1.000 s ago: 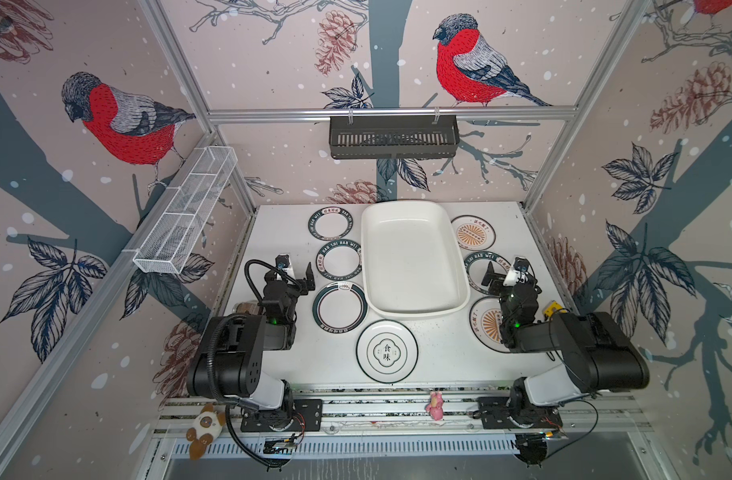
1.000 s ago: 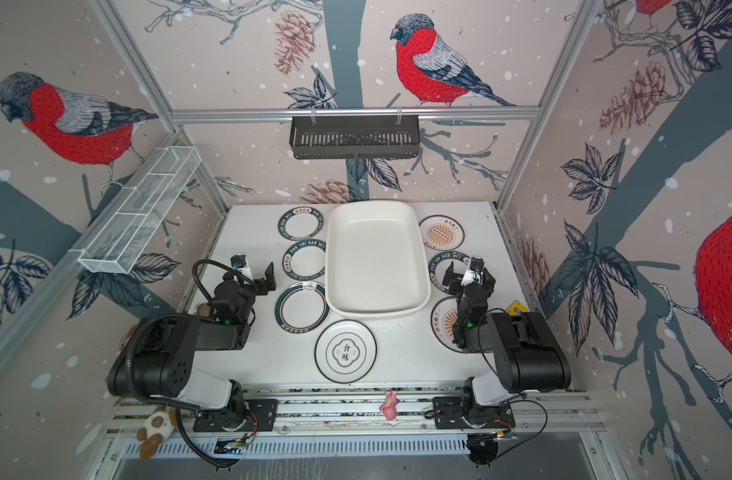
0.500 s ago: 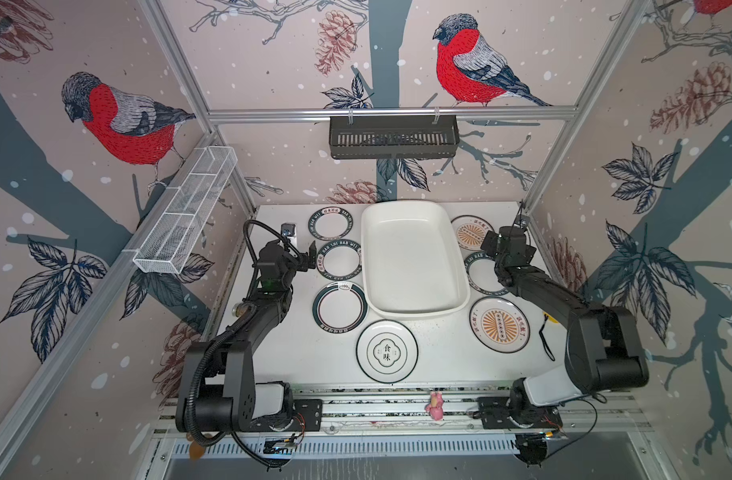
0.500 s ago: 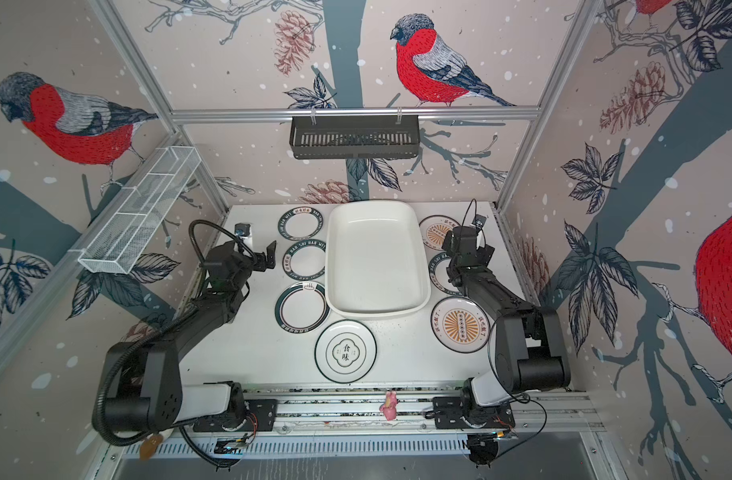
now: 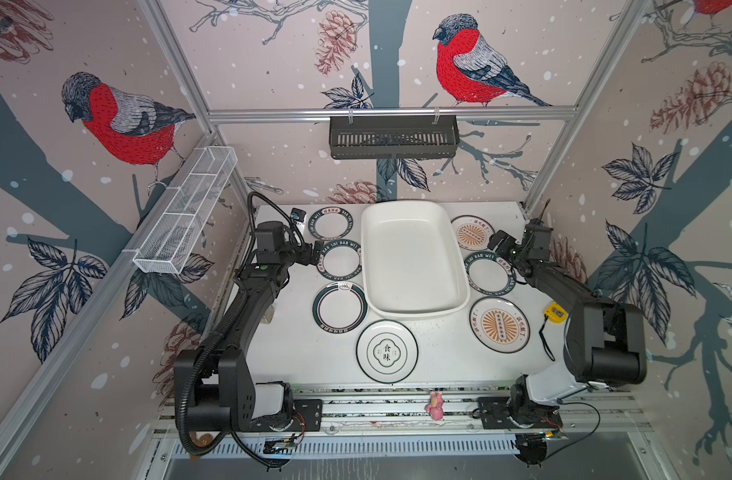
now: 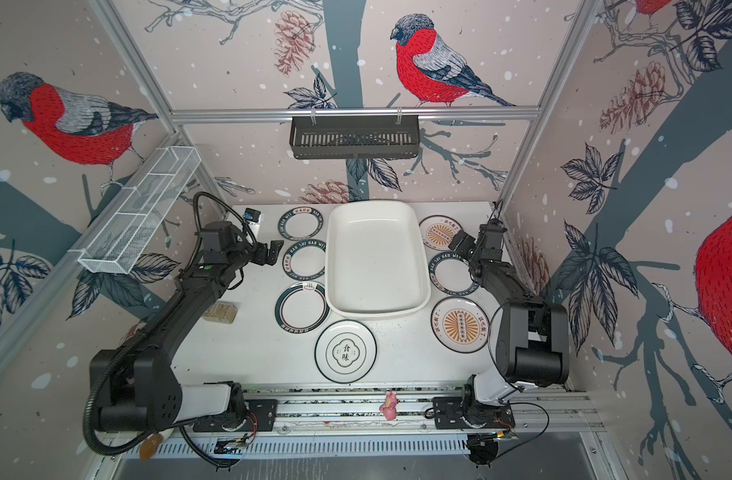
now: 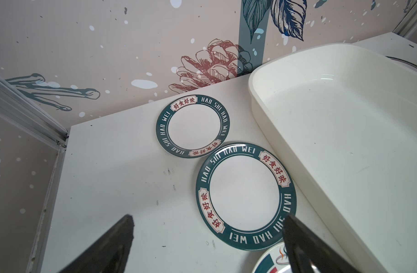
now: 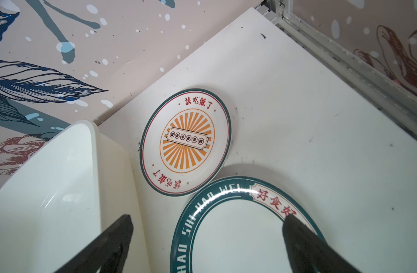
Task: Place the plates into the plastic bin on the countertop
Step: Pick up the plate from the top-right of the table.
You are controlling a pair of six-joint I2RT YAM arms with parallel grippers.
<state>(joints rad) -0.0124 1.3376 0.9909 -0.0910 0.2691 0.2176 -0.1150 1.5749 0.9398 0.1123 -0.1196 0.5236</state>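
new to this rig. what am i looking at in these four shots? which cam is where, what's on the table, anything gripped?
Two black robot arms stand at one edge of a white countertop. Two pictures come from a camera pair overhead and are nearly identical; the other two look out from a camera on each arm's wrist. On the countertop sits an empty white plastic bin with seven plates around it: four green-rimmed, two with orange sunbursts, one white with black characters. The left hand and right hand are both open and hold nothing; each is poised by a green-rimmed plate.
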